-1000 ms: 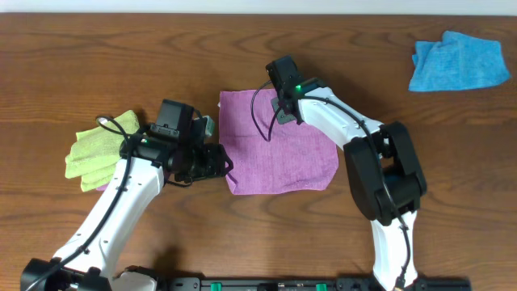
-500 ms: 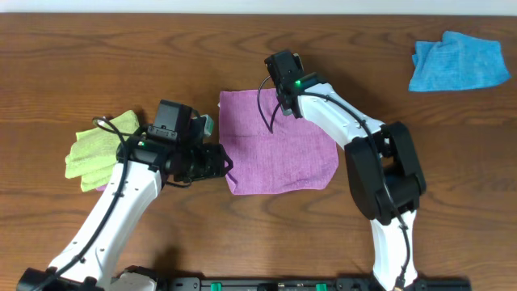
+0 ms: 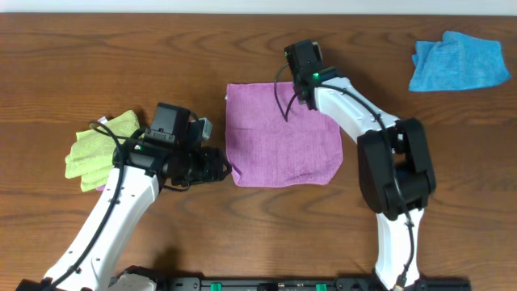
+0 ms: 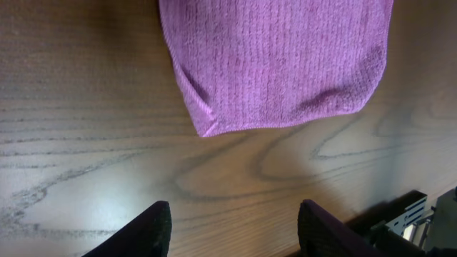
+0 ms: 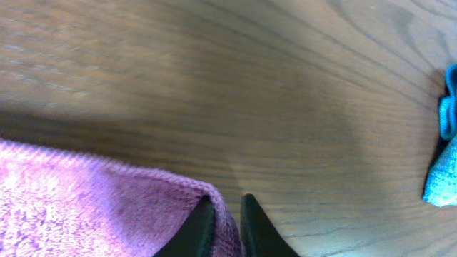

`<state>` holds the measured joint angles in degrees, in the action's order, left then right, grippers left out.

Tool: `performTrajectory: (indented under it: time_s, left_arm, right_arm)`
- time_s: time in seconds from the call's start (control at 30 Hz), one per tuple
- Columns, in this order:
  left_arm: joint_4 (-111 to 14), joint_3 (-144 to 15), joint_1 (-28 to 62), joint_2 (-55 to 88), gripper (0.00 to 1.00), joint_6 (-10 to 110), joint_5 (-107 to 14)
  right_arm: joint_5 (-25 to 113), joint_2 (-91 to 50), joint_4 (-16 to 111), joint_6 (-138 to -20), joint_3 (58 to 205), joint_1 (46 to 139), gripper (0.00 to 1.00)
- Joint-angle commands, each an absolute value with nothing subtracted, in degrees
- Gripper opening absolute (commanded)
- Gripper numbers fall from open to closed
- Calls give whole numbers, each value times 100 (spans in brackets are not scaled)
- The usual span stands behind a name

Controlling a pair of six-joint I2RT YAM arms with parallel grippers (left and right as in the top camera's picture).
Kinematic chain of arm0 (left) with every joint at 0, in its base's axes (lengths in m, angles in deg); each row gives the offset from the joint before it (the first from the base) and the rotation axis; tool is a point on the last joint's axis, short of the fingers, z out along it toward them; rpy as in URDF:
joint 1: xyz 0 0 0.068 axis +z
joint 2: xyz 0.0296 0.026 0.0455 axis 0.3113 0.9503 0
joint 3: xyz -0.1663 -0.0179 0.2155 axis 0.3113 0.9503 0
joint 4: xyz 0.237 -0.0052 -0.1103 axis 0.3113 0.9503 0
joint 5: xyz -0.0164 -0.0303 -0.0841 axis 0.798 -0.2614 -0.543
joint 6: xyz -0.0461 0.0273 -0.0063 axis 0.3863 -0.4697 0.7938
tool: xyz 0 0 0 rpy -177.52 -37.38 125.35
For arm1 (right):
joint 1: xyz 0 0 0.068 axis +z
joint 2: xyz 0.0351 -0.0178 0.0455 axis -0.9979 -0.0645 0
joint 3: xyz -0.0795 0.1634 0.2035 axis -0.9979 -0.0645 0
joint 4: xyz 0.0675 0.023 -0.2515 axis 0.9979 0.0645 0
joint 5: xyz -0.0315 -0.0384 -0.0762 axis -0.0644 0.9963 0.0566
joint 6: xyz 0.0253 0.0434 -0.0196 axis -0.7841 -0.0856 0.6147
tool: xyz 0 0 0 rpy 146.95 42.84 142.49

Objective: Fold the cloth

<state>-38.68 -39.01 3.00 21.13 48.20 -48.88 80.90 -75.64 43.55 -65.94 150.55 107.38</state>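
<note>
The purple-magenta cloth lies spread flat in the middle of the table. My right gripper is at its far right corner and is starting to open on the cloth's edge, lifting it slightly. My left gripper is open and empty, just left of the cloth's near left corner, over bare wood. The white tag shows faintly at the far left corner.
A lime-green cloth lies crumpled at the left, behind my left arm. A bright blue cloth lies at the far right, and its edge shows in the right wrist view. The table is brown wood.
My right gripper has moved right along the cloth's far edge, dragging the cloth to the right and straightening it. My left gripper has stayed beside the near left corner.
</note>
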Motion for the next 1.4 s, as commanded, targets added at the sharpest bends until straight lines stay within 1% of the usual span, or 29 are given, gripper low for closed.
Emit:
performTrajectory:
  time_s: [0.0,0.03,0.07,0.17,0.3,0.47,0.6,0.93,1.07,1.23,1.37]
  left_arm:
    - [-3783,-4045,311,2006,58,4840,-4938]
    - [-3752,-4045,311,2004,58,4840,-4936]
    - [-3728,-4045,311,2004,59,4840,-4936]
    - [-3667,-4045,311,2004,59,4820,-4938]
    - [-3584,-4045,311,1982,58,4820,-4938]
    - [-3477,-4045,311,1949,58,4796,-4936]
    - [-3479,-4045,311,1916,58,4794,-4936]
    - [-3481,-4045,311,1877,58,4781,-4938]
    - [-3496,-4045,311,1855,58,4778,-4934]
    - [-3523,-4045,311,1853,58,4778,-4934]
    - [-3523,-4045,311,1853,58,4781,-4934]
  right_arm:
    - [8219,-7623,4200,-6567,15166,10623,49]
    - [8222,-7623,4139,-6567,15166,10609,56]
    - [8222,-7623,4088,-6567,15164,10598,60]
    - [8250,-7623,3962,-6565,15166,10574,63]
    - [8665,-7623,3795,-6473,15164,10564,63]
    - [8779,-7623,3752,-6270,15164,10507,63]
    - [8694,-7623,4007,-6272,15164,10502,67]
    - [9303,-7623,3986,-6279,15164,10496,65]
    - [9487,-7623,3959,-6355,15164,10496,66]
    - [8840,-7623,4141,-6445,15164,10509,74]
    - [8335,-7623,4368,-6452,15164,10513,85]
